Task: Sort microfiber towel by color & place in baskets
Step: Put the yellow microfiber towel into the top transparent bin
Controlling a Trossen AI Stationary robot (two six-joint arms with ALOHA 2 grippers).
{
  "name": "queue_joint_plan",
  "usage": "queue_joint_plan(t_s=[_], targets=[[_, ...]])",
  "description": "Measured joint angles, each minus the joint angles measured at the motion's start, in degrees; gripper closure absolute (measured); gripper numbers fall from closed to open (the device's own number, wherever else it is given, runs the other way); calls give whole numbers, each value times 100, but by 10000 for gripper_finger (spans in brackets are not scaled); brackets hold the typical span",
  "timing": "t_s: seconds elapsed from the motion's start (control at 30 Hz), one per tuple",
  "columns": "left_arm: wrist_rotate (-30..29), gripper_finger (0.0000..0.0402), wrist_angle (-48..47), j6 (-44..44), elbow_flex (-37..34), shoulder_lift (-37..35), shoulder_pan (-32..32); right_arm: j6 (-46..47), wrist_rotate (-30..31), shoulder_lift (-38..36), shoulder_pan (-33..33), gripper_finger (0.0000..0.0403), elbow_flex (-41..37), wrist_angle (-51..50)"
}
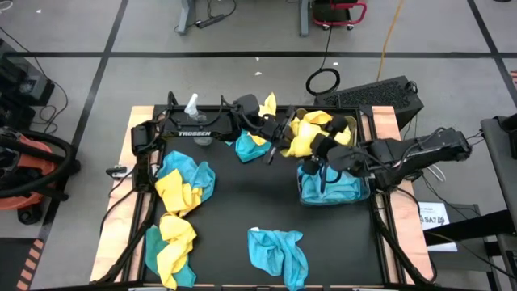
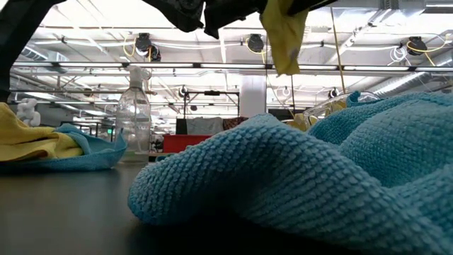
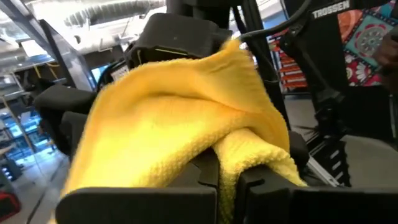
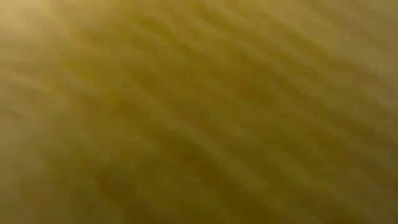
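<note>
Left gripper clamped on yellow towel, held above the yellow basket at the table's far right; right gripper jaws wide against the same towel, probably touching, grip unclear

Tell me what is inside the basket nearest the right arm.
The basket nearest the right arm holds bunched teal towels. A yellow towel, pinched in the left gripper, and the right gripper hang beside it. Anything under the teal cloth is covered.

right wrist view all yellow blur
</note>
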Motion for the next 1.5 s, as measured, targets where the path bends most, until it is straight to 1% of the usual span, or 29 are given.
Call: queue_joint_plan(t_s=[0.1,0.17,0.23,0.37,0.4,0.53,0.67,0.73,0.83,0.93,1.03,1.1,1.3,1.4,1.5], targets=[[10,399,0,2,1,-2,-5,-104,-292,2,-19,138,0,64],[12,398,22,2,1,-2,13,-126,-330,2,-42,181,-2,60],[24,390,70,2,0,-2,29,-156,-331,2,-46,237,-2,29],[45,370,72,2,0,-2,39,-487,-413,0,-48,369,-2,34],[53,364,58,2,0,-2,39,-524,-485,0,-62,384,-2,39],[-7,335,16,7,0,-2,64,-530,-506,-3,-128,392,-2,27],[-92,284,-246,18,-2,-123,165,-457,-508,-69,-125,399,-2,-181],[-323,250,-621,87,-2,-254,236,-359,-506,-144,-125,400,-2,-336],[-901,202,-1465,516,-2,-477,363,-226,-459,-275,-127,401,-2,-539],[-1420,173,-2264,843,-2,-717,470,-150,-443,-436,-128,401,-2,-628],[-1939,165,-2914,1113,-2,-911,537,-87,-432,-592,-199,402,-2,-752],[-2081,164,-3332,1123,-4,-1003,573,0,-432,-667,-329,402,-2,-920],[-2107,164,-4561,1326,-2,-1172,580,199,-504,-717,-1079,402,-2,-1617],[-2086,164,-5311,1512,-7,-1169,516,-223,-963,-685,-1515,403,-2,-1737],[-2058,164,-5747,1656,-49,-1174,431,-689,-1493,-675,-1927,403,-2,-1747]])
